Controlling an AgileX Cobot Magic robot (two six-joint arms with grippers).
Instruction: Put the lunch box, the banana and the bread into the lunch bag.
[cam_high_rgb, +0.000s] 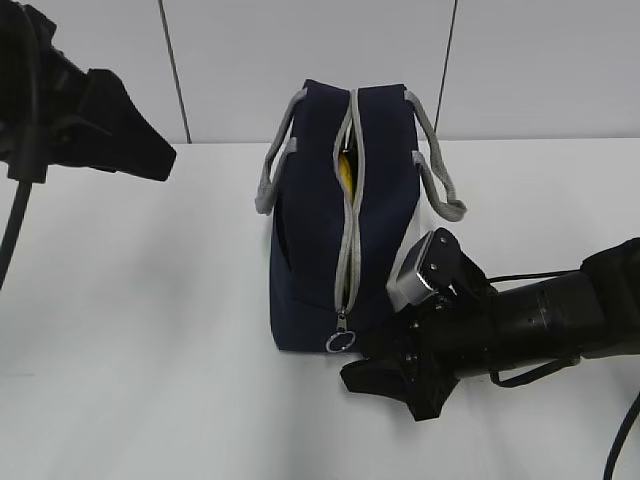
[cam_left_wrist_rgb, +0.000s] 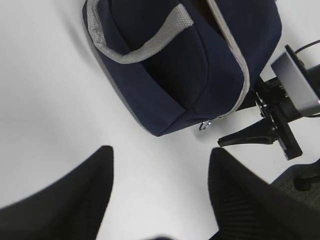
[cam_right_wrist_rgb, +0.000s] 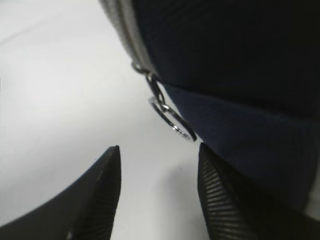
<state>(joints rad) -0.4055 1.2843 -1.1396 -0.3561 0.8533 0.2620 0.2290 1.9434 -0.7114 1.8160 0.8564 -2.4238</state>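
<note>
Right gripper (cam_right_wrist_rgb: 159, 187) agape beside zipper ring (cam_right_wrist_rgb: 172, 119)

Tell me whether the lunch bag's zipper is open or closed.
Open, at least partly. On the upright navy-blue fabric lunch bag the grey zipper gapes near the top, showing yellow inside; its ring pull hangs at the bottom end.

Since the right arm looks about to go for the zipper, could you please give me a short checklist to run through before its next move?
1. Right gripper open, nothing between its jaws: ok.
2. Zipper ring in view just ahead of the right gripper, not yet grasped: ok.
3. Lunch bag upright on the table: ok.
4. Banana inside, yellow showing through the zipper gap: ok.
5. Lunch box and bread inside: cannot tell.
6. Left gripper open and clear of the bag: ok.
</note>
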